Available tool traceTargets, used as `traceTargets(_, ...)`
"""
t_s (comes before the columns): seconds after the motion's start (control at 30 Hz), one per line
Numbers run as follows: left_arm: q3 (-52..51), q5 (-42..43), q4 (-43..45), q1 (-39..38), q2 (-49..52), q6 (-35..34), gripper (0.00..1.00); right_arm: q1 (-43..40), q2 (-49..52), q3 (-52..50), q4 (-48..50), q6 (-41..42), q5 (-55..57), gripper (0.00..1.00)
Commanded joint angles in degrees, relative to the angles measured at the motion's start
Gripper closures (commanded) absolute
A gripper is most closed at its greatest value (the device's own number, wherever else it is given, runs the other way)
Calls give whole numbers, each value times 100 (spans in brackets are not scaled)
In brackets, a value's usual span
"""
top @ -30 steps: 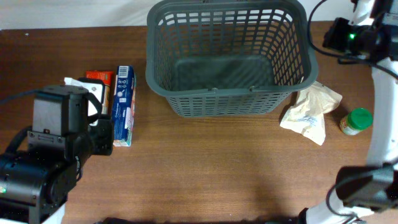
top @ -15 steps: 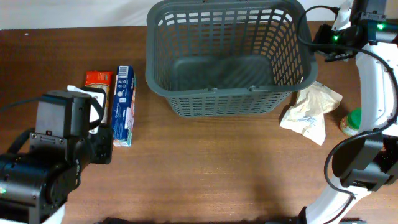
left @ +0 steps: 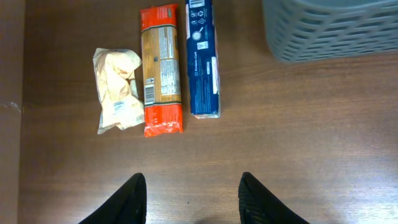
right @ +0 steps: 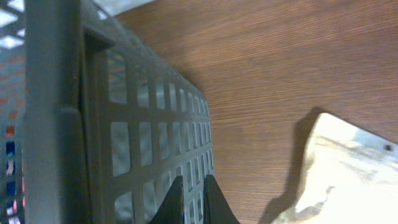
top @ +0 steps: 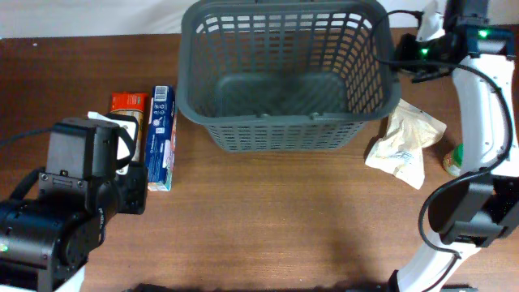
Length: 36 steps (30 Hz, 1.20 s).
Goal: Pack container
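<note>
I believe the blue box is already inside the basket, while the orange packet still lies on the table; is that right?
Not quite: the blue box lies on the table, right beside the orange packet, outside the basket; the overhead view shows it.

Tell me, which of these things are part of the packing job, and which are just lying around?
Job: basket; and, probably as goods to pack, blue box, orange packet, pale bag, crumpled bag, jar.
Just there: table.
</note>
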Motion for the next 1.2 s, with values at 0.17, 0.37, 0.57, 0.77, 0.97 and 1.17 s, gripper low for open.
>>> traceTargets(0.17, 31, -39, -221, 35, 9, -61, 60, 195, 46, 55, 7, -63, 321, 96)
traceTargets(0.37, 31, -92, -203, 35, 13, -61, 53, -433, -63, 57, -184, 197, -20, 96)
traceTargets(0.57, 28, -254, -107, 450, 216, -59, 46, -1126, -697, 76, -420, 195, -120, 96)
traceTargets(0.77, -2, 1158, -2, 1202, 828, 785, 43, -1622, -1482, 76, -568, 197, -120, 78)
traceTargets(0.97, -66, 1423, 111, 1718, 1956, 955, 43, -1840, -2090, 76, -651, 195, -114, 1)
traceTargets(1.17, -66, 1438, 614, 2015, 3067, 1279, 43, -1840, -2256, 76, -876, 192, 109, 1)
